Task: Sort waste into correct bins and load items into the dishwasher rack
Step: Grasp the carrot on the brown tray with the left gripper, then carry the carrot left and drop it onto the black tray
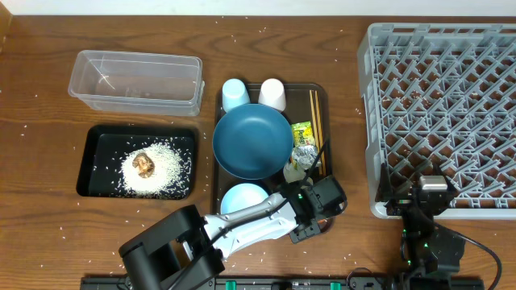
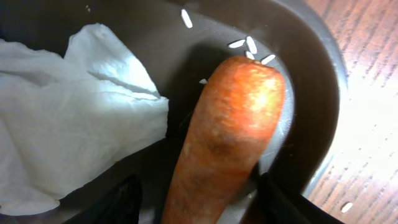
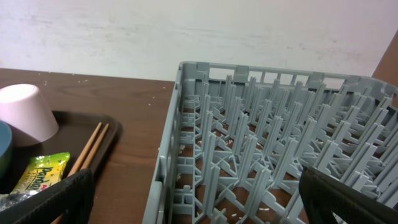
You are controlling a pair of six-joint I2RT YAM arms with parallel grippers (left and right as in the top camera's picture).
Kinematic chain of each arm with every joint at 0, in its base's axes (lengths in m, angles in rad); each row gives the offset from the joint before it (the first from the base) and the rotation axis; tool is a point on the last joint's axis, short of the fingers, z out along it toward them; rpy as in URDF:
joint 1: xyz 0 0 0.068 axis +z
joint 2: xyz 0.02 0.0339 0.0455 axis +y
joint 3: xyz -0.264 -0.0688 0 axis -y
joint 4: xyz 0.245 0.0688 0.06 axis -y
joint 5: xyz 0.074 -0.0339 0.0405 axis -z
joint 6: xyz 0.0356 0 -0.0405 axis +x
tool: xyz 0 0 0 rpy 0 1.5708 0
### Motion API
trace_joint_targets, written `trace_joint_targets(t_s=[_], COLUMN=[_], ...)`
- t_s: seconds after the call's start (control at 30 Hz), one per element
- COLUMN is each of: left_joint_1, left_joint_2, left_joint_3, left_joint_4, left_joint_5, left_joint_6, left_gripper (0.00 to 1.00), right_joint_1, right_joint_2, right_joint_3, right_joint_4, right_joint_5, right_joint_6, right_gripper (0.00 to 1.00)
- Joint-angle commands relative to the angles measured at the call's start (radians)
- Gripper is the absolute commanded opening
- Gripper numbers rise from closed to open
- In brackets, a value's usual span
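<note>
Dishwasher rack (image 1: 439,113) sits at table's rt side. R gripper (image 3: 199,199) hangs by its near edge, jaws wide, empty. Brown serving tray (image 1: 297,103) is at centre w/ blue plate (image 1: 252,141) on it. L gripper (image 2: 200,194) is low at tray's front rt corner, jaws part-open either side of orange-brown sausage (image 2: 230,130), not gripping it. Crumpled napkin (image 2: 68,124) lies just beside sausage on tray floor. Few rice grains (image 2: 249,45) sit at sausage's tip, nr the rim.

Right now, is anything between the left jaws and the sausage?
Nothing visible. The sausage lies right between the left jaws, with the napkin beside it, not in the gap.
</note>
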Motion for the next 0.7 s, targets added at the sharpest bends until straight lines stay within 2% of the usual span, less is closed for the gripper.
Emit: trace_joint_targets(t_s=[0.0,0.13,0.23,0.33,0.67], left_joint_1=[0.005,0.005,0.005,0.005,0.005], left_joint_2=[0.017,0.017,0.017,0.017,0.000], left_joint_3=[-0.029,-0.037,-0.037,-0.036,-0.020], left_joint_4=[0.009,0.012,0.018,0.027,0.037], left_joint_5=[0.011,0.011,0.011,0.011,0.011], left_joint_6=[-0.002,-0.002,-0.002,-0.003,-0.036], left_gripper=[0.61,0.60,0.50,0.45,0.32], right_joint_1=[0.010,0.010,0.010,0.010,0.010], right_joint_2=[-0.002,-0.002,-0.002,-0.002,-0.002], right_joint_3=[-0.002,-0.002,-0.002,-0.002,-0.002], right_joint_4=[-0.004,-0.004,-0.004,-0.004,-0.004], right_joint_5=[0.007,0.006,0.007,0.007,0.007], right_joint_6=[0.002,0.002,0.002,0.002,0.002], right_gripper=[0.99,0.99,0.99,0.99,0.99])
